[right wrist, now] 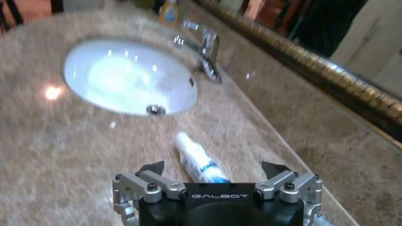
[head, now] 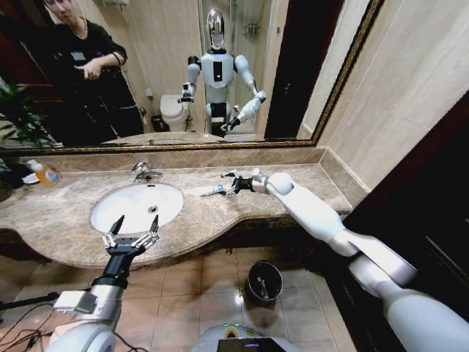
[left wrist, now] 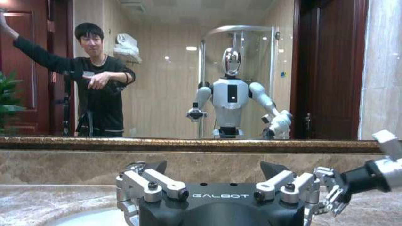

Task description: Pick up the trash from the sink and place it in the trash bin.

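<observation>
Left gripper (head: 134, 226), jaws spread, hovers at the front rim of the oval white sink (head: 116, 213). On the beige-brown marble counter (head: 66, 213) right of the basin lies a small white tube with blue marks (right wrist: 199, 164). Right gripper (head: 228, 185), jaws spread, sits directly over it. Round black metal-rimmed trash bin (head: 264, 283) stands on the floor below.

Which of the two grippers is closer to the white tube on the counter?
The right gripper: open, it is at the white tube beside the sink; the left gripper hangs open over the sink's front edge.
</observation>
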You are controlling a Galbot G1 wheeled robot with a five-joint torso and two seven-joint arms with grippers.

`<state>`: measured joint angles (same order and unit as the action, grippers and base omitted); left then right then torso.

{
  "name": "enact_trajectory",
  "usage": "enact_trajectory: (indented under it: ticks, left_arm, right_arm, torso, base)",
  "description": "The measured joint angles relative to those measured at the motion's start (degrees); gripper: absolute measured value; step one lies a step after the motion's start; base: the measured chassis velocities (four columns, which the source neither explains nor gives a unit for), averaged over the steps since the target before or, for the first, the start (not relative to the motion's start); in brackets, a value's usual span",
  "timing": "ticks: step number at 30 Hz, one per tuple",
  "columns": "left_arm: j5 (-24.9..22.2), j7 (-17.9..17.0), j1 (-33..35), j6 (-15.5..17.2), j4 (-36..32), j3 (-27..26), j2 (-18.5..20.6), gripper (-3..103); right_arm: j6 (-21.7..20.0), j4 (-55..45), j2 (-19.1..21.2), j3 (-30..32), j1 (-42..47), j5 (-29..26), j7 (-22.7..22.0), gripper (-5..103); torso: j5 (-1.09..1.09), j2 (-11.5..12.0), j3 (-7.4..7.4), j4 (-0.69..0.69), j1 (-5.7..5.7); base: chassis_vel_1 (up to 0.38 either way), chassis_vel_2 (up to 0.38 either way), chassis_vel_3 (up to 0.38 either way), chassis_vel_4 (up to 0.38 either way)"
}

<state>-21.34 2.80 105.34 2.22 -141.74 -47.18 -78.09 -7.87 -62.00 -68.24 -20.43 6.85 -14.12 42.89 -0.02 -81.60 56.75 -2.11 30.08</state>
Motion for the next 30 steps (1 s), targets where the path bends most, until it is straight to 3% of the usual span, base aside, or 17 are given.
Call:
enact_trajectory:
  ticks: [6,9,15,21,26,30]
  left_arm:
    - [0.0,0.0,0.0,0.0,0.0,0.0,0.0,100]
    - [0.0,0.0,0.0,0.0,0.0,0.0,0.0,100]
    - [0.0,0.0,0.0,0.0,0.0,0.0,0.0,100]
    - [0.0,0.0,0.0,0.0,0.0,0.0,0.0,100]
    - [0.0,0.0,0.0,0.0,0.0,0.0,0.0,100]
    - [0.0,0.0,0.0,0.0,0.0,0.0,0.0,100]
  right_arm:
    - [-0.8,4.4,-2.8,-1.4,-2.0,1.4,1.0,103]
    - [-2.4,8.6,-5.7,-1.3,-3.8,3.1,4.1,99]
    - [-4.3,11.2,-7.7,-1.1,-5.6,4.5,6.9,98]
    - [-5.7,14.0,-9.3,-1.7,-7.7,5.4,7.2,81]
    - [-5.3,16.2,-9.9,-2.9,-9.0,8.1,7.2,78]
    - [-4.7,17.6,-10.3,-3.2,-9.5,10.0,7.6,85]
  torso:
    - [0.00,0.0,0.00,0.00,0.00]
    - [0.00,0.0,0.00,0.00,0.00]
    - [0.00,0.0,0.00,0.00,0.00]
    - [0.00,0.0,0.00,0.00,0.00]
    - [0.01,0.0,0.00,0.01,0.00]
    - [0.01,0.0,0.00,0.00,0.00]
  base:
    - [0.000,0.000,0.000,0.000]
    - [0.000,0.000,0.000,0.000]
    - [0.000,0.000,0.000,0.000]
    - [0.000,0.000,0.000,0.000]
    - [0.000,0.000,0.000,0.000]
    - [0.000,0.000,0.000,0.000]
